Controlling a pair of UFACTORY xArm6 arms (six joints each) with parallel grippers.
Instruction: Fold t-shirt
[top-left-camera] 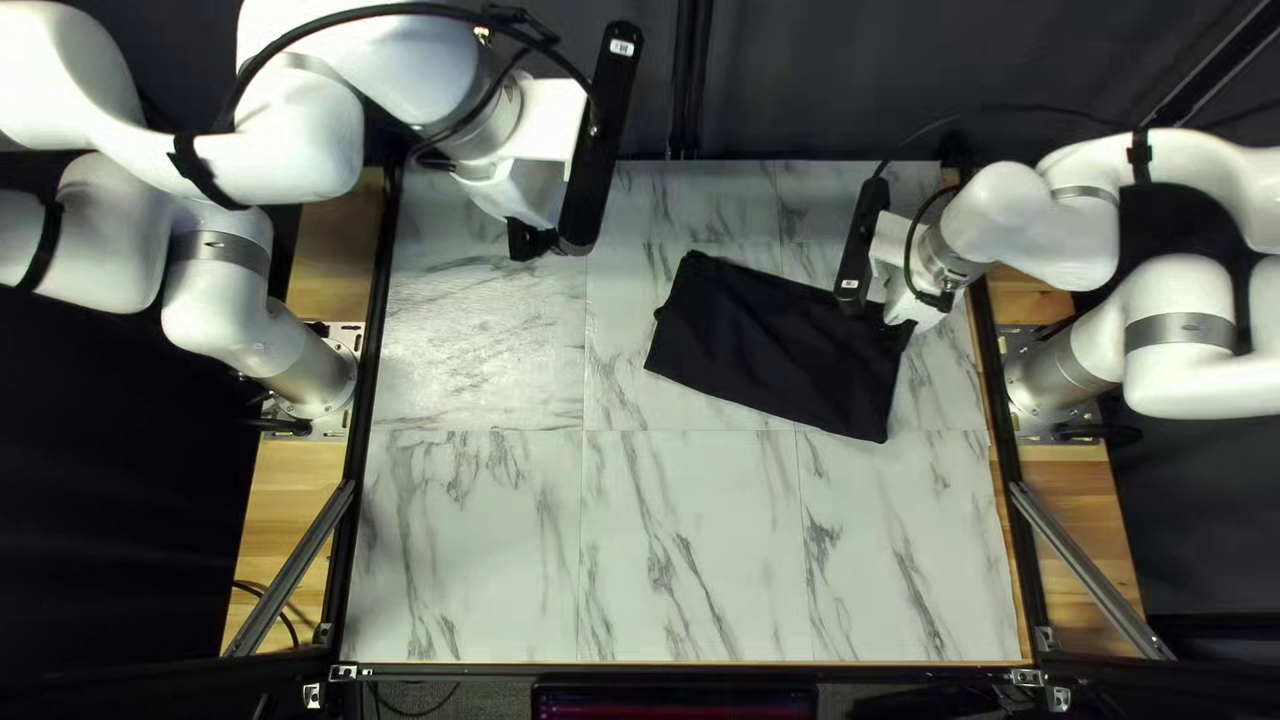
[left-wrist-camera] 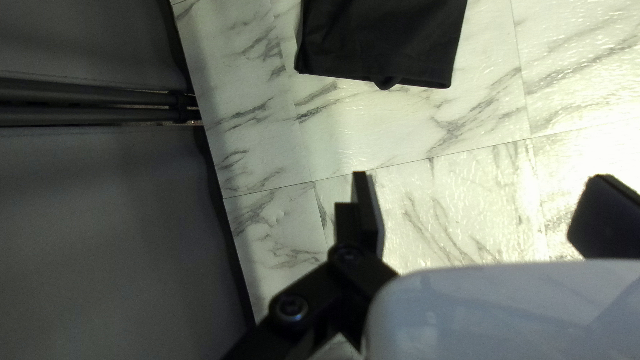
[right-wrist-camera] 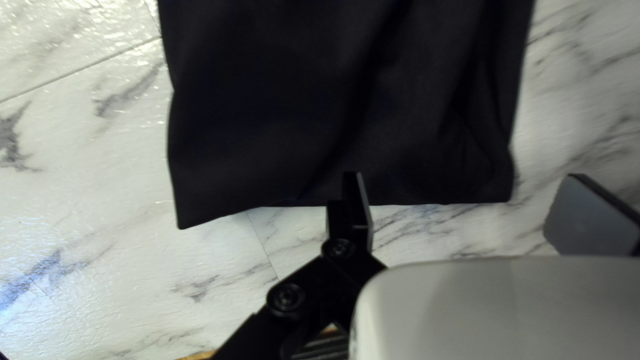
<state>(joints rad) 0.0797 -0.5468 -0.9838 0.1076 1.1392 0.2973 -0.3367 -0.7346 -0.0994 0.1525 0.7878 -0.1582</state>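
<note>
In the top left view the shirt (top-left-camera: 780,347) lay on the table (top-left-camera: 480,547), mostly right of its middle, as a compact dark slab set at a slant, its longer edges running down toward the right. The left gripper (top-left-camera: 540,243) hung over the table near the far edge, well apart from the cloth. The right gripper (top-left-camera: 910,320) was at the shirt's right end.

In the left wrist view the left gripper was wide open with nothing between its fingers. The shirt's nearer end lay ahead of it, fairly straight, with a small rounded bit of cloth (left-wrist-camera: 387,83) poking out from the edge.

In the right wrist view the other gripper was also wide open and held nothing. One finger (right-wrist-camera: 357,200) showed against the cloth's end edge; whether it touched could not be told. Soft creases ran up the cloth, and its end edge was uneven, one corner (right-wrist-camera: 183,223) dipping lower.

The shirt looked partly folded, so the step in hand was probably the start of another fold, or a tidying of the last. The next move seemed to call for the right gripper to settle over that end edge, close on all the layers and carry them toward the other end; catching only the top layer would likely spoil the stack.
</note>
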